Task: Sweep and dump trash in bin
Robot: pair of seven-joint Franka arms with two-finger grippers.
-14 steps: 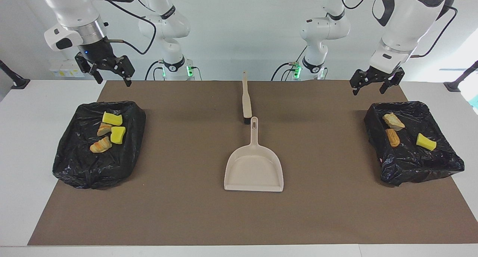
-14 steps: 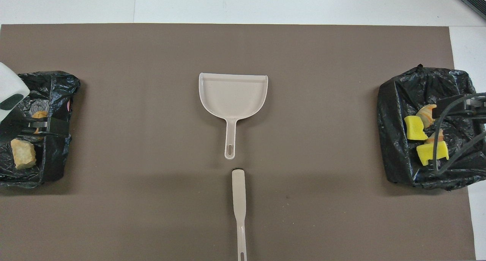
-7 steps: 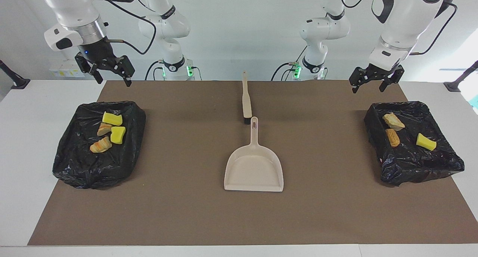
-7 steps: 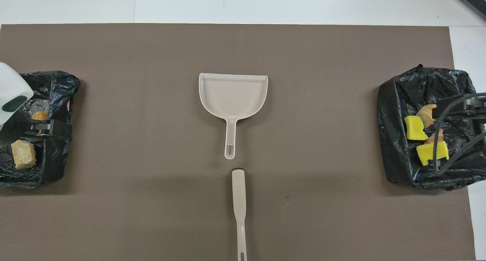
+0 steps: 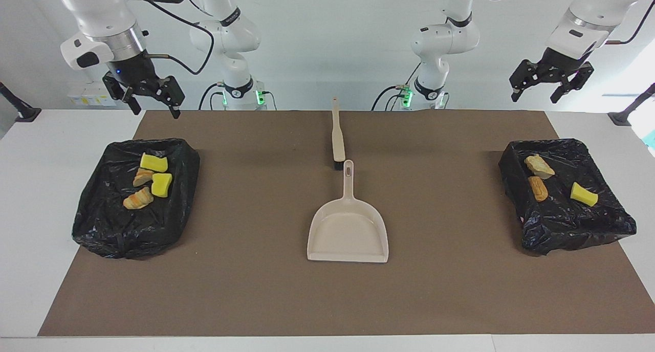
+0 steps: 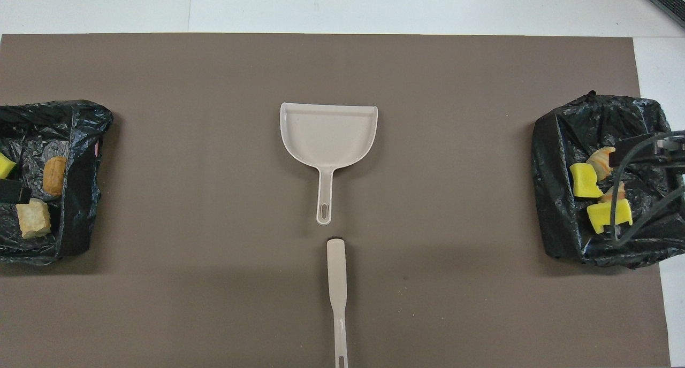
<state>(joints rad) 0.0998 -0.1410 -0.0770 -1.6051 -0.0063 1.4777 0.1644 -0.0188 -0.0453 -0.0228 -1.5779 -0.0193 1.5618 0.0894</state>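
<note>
You have little left to do, by my reading: at the surface's edge toward the right arm, four pieces of trash [image 5: 148, 180] already lie in a black-lined bin [image 5: 102, 229], the dustpan [image 5: 348, 229] and brush [image 5: 336, 134] lie untouched mid-surface with nothing loose around them, and three more pieces [image 5: 555, 180] lie in the second bin [image 5: 563, 234] at the edge toward the left arm. Your right gripper [image 5: 153, 102] hangs spread and empty above its bin's nearer corner, while your left gripper [image 5: 550, 83] is raised high, fingers apart, holding nothing.
</note>
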